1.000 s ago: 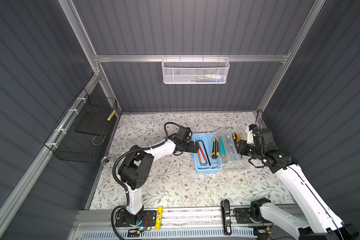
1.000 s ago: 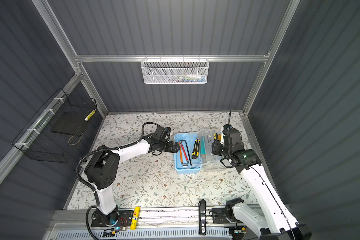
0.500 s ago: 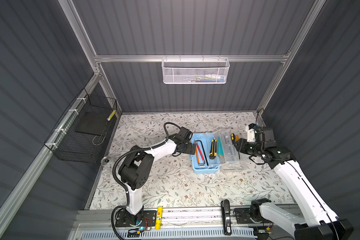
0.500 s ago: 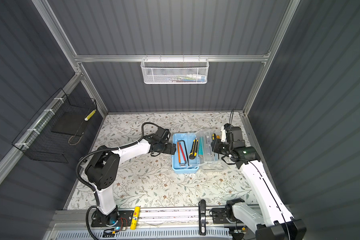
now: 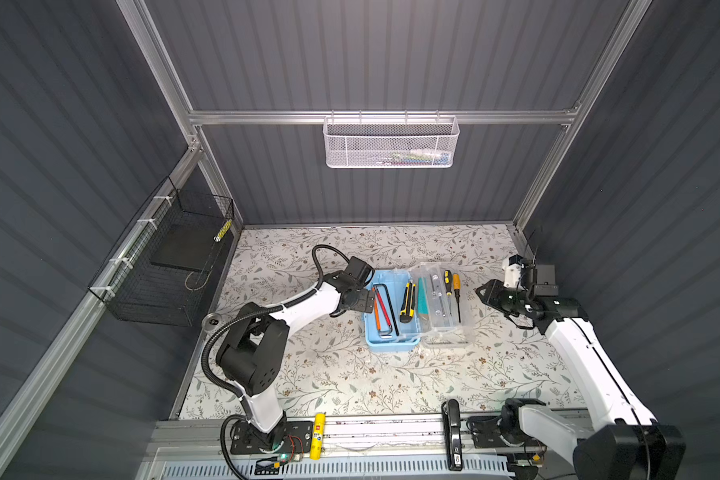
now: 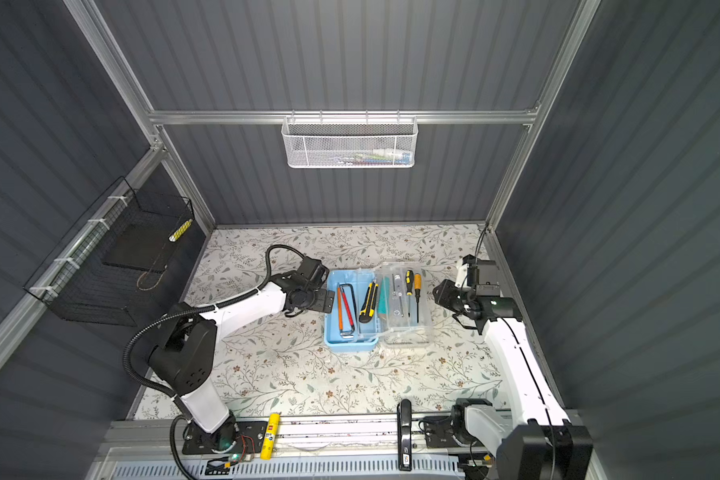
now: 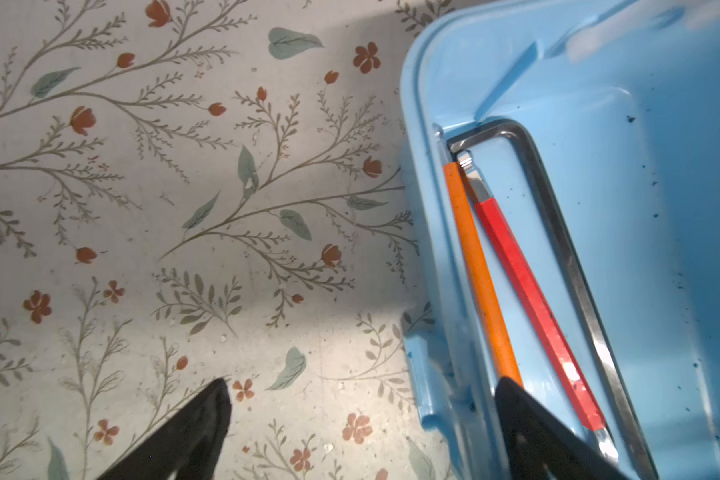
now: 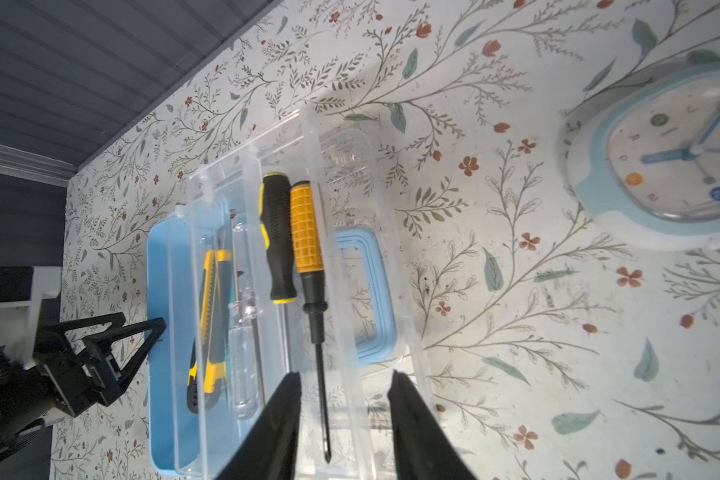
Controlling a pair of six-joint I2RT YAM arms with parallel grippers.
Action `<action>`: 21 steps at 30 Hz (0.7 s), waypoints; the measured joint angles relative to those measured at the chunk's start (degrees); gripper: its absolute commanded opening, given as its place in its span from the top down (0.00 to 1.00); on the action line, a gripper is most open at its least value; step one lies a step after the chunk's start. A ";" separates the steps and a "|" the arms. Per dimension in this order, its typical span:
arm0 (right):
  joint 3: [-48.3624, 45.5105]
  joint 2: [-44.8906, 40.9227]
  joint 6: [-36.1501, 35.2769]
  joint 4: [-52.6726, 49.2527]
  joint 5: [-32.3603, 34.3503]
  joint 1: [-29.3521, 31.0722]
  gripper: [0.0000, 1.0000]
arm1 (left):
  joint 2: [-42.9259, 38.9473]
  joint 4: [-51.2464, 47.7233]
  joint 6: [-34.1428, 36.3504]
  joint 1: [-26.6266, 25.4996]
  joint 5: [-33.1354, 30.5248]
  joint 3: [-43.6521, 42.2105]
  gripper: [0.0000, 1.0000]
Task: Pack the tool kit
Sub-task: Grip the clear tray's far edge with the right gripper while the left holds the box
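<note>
The tool kit's light-blue box (image 5: 391, 345) (image 6: 350, 345) lies open mid-table, its clear lid (image 5: 445, 332) (image 8: 350, 166) folded out to the right. Inside lie hex keys (image 5: 385, 307) (image 7: 533, 299) and a yellow-black utility knife (image 5: 407, 301) (image 8: 211, 316). A black-yellow screwdriver (image 8: 277, 237) and an orange one (image 8: 306, 228) rest on the lid side. My left gripper (image 5: 371, 300) (image 7: 362, 382) is open and straddles the box's left wall (image 7: 416, 166). My right gripper (image 5: 482, 292) (image 8: 346, 376) stands partly open just right of the lid, holding nothing.
A blue-rimmed alarm clock (image 8: 661, 166) stands on the floral table near the right arm. A white mesh basket (image 5: 391, 145) hangs on the back wall and a black wire basket (image 5: 171, 266) on the left wall. A yellow glue stick (image 5: 317, 436) lies on the front rail.
The box and its lid have slid a little to the left together with the left gripper. The lid's right edge now lies apart from the right gripper.
</note>
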 measured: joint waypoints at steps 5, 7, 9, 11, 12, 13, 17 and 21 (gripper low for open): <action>-2.34 4.61 0.96 3.10 -1.79 -3.28 0.64 | -2.95 -0.70 0.07 1.14 -0.72 0.13 0.01; -3.96 6.71 1.66 4.90 -3.08 -4.81 0.65 | -4.96 -0.66 0.00 1.75 -0.72 0.13 0.00; -5.11 8.50 2.01 6.25 -3.93 -5.66 0.67 | -6.88 -0.17 -0.02 2.45 -0.61 -0.20 0.01; -5.46 10.71 2.27 7.17 -4.87 -5.86 0.69 | -8.68 0.63 -0.07 3.34 -0.44 -1.14 0.01; -5.46 11.98 2.36 7.98 -5.38 -5.86 0.71 | -9.38 1.03 -0.15 3.87 -0.33 -1.70 0.02; -5.44 13.51 2.40 9.11 -6.01 -5.86 0.72 | -9.70 1.38 -0.35 4.46 -0.11 -2.25 0.11; -5.44 18.60 2.58 12.33 -7.80 -5.86 0.75 | -9.01 2.91 -1.27 5.88 0.63 -4.44 0.58; -4.94 22.91 2.45 14.32 -10.21 -5.86 0.77 | -6.16 4.00 -1.16 6.32 2.62 -5.16 1.00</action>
